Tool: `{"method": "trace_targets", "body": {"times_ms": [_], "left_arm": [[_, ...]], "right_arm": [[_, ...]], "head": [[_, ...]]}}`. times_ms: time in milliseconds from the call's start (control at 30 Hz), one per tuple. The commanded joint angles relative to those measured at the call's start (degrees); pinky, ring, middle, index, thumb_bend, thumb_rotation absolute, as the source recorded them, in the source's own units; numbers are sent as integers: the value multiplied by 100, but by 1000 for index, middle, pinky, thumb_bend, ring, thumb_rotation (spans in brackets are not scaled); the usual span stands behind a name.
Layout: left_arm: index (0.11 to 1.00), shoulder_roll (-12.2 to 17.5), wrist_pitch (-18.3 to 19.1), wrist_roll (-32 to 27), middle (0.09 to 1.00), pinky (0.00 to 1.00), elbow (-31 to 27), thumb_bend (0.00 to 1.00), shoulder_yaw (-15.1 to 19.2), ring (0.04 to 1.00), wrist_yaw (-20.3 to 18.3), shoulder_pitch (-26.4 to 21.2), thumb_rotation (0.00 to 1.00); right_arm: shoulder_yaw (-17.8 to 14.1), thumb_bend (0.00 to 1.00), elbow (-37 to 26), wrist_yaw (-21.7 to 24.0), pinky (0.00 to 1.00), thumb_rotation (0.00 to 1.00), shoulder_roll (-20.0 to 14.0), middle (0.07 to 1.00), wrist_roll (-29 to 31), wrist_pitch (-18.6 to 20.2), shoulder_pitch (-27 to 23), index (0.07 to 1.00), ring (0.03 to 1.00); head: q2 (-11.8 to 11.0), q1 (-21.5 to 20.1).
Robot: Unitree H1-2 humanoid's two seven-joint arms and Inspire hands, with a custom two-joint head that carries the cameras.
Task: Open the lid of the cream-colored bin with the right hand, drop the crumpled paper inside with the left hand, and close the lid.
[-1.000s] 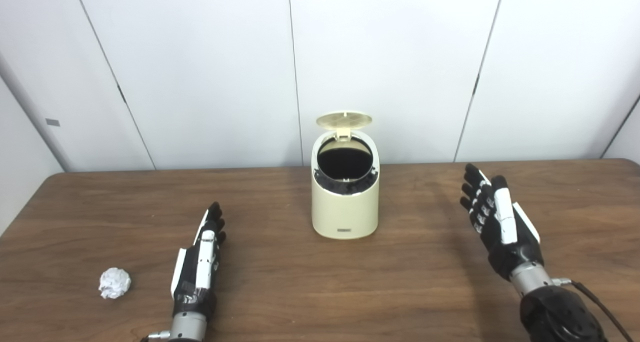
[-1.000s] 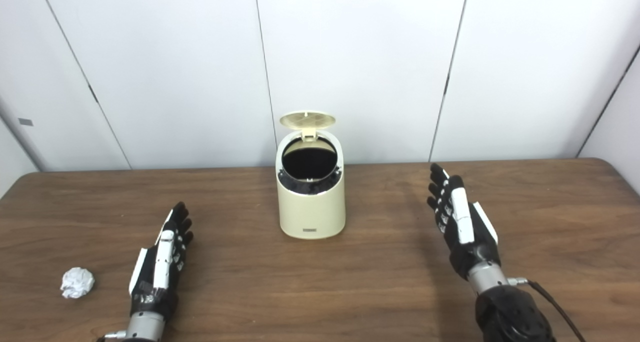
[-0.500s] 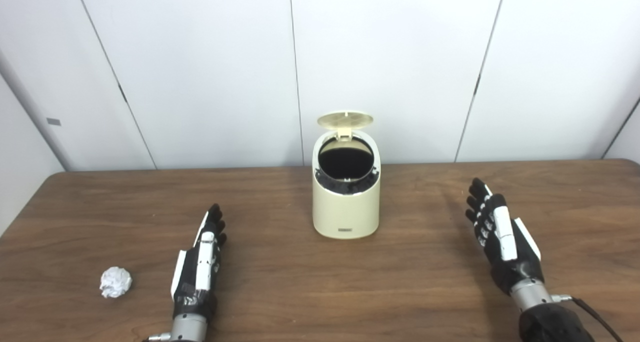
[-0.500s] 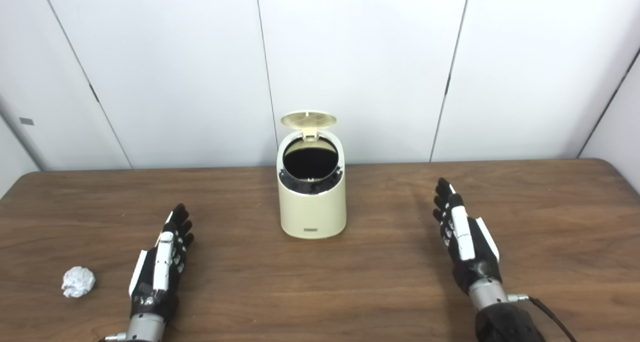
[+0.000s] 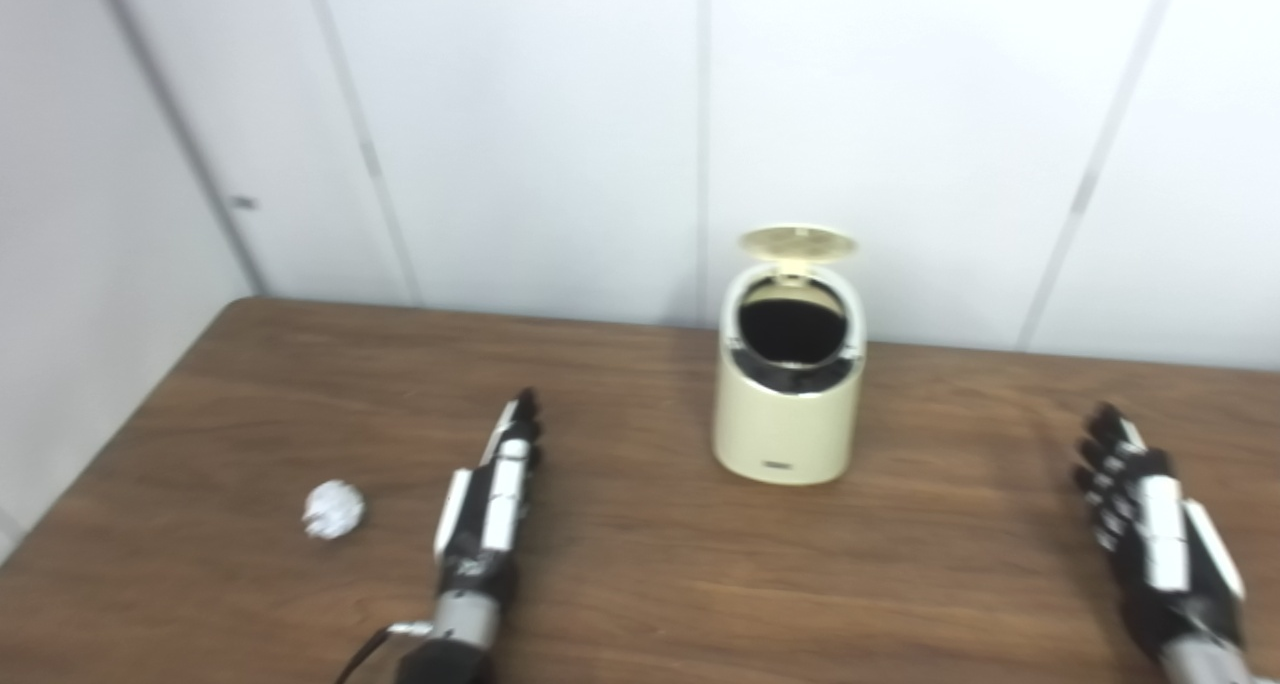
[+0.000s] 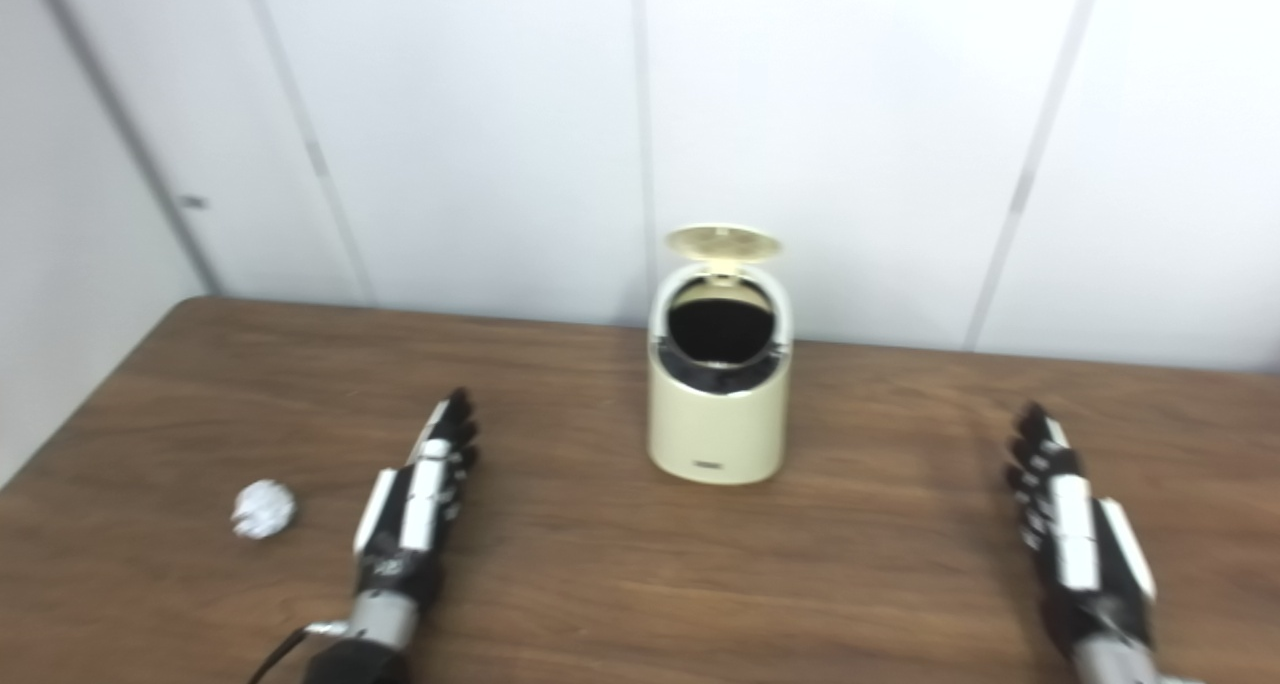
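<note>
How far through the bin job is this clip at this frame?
Done: the lid of the cream-colored bin stands open. In hand: nothing; the left robot hand lies open beside the crumpled paper, not touching it, and the right robot hand is open, well clear of the bin. Left: pick up the paper, drop it in, close the lid.

A dark brown wooden table (image 5: 250, 384) is spreading below; white panelled walls (image 5: 540, 134) are standing from nine to three o'clock.

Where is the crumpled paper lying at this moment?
The crumpled paper lies on the wooden table at the left of both eye views, just outside the left hand and apart from it, far from the cream bin.
</note>
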Motion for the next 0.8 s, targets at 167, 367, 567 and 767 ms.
{"method": "trace_targets", "body": {"times_ms": [167, 367, 567, 767], "left_arm": [[1000, -174, -144, 72, 1000, 1000, 40, 382, -75, 1000, 110, 17, 945], [1000, -106, 106, 315, 1000, 1000, -183, 458, -173, 1000, 160, 3, 810], [991, -5, 695, 838, 992, 1000, -719, 483, -363, 1000, 255, -84, 533], [949, 173, 1634, 1719, 945, 962, -1520, 711, -523, 959, 355, -277, 357]], "right_arm": [[-29, 638, -592, -70, 1000, 1000, 13, 1000, 238, 271, -146, 985, 1000], [-22, 659, -1101, -290, 1000, 1000, 109, 984, 177, 832, -68, 972, 1000], [1, 642, -1441, -333, 1000, 1000, 111, 988, 158, 1137, -18, 976, 1000], [30, 607, -1814, -509, 929, 1000, 227, 927, 107, 1498, -11, 922, 945]], "head": [[-1, 150], [27, 224], [-13, 407], [-47, 532]]}}
